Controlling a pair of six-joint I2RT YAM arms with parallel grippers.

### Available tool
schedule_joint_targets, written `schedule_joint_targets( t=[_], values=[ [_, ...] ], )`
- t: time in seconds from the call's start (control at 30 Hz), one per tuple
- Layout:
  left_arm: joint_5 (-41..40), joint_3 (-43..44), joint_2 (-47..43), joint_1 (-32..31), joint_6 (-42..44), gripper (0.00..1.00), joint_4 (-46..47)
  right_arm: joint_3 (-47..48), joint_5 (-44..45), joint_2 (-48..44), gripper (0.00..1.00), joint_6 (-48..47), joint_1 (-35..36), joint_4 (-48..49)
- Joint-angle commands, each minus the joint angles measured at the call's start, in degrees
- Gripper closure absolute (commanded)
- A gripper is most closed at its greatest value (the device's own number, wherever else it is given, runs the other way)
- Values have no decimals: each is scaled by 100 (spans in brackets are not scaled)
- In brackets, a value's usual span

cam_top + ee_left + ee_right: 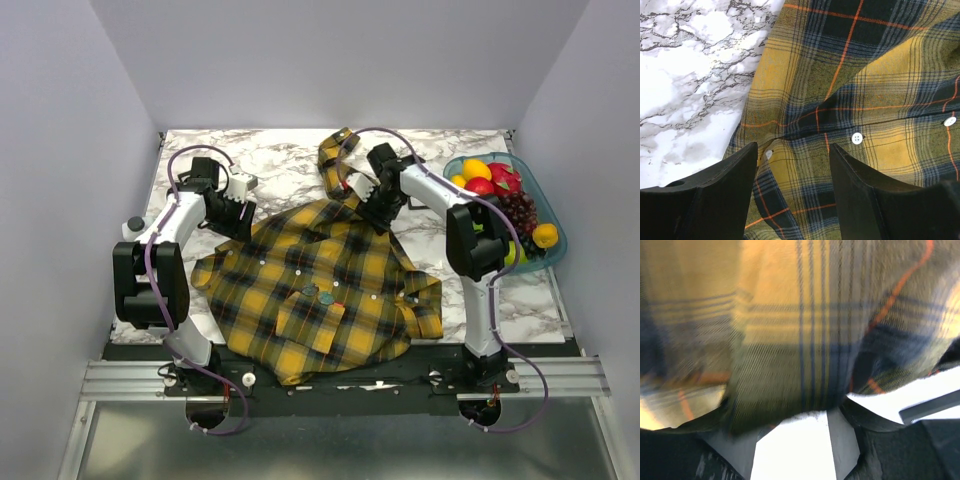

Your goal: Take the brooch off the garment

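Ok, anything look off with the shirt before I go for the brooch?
The plaid shirt lies rumpled and askew: one sleeve is bunched toward the far edge, and its hem overhangs the marble table's near edge. The brooch sits exposed near the pocket.

No readable text or labels anywhere

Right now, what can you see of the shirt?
The shirt is yellow and dark plaid flannel with thin orange lines, spread front up on the marble table. White buttons run down it; a sleeve trails toward the far edge. The left gripper hangs open over its edge; the right gripper is at its shoulder.
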Motion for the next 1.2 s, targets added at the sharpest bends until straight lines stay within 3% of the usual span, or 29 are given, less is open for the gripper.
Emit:
schedule_joint_targets(
  t=[0.0, 0.13, 0.47, 0.83, 0.93, 0.97, 1.03, 1.07, 1.17],
  values=[
    [19, 36, -142, 31, -58, 32, -14, -70, -747, -823, 36, 135, -250, -153],
    [54, 44, -54, 31, 4, 32, -84, -395, -591, -1167, 36, 64, -382, -46],
    [-42, 440, 245, 31, 109, 32, -322, -133, -326, -333, 44, -287, -434, -485],
    [-174, 492, 324, 31, 118, 32, -375, -88, -169, 142, 44, -489, -329, -705],
    [-341, 510, 420, 31, 66, 32, -322, 78, 16, 300, 59, -341, -268, -723],
    [-385, 519, 447, 31, 57, 32, -278, 157, 60, 353, 72, -236, -268, -758],
    [-473, 597, 561, 31, 13, 32, -234, 499, 218, 581, 83, -156, -268, -1012],
    [-517, 650, 614, 31, -31, 32, -216, 544, 280, 625, 93, -95, -276, -1083],
    [-622, 931, 851, 31, -215, 32, -208, 413, 640, 267, 100, 125, -460, -864]
  ],
)
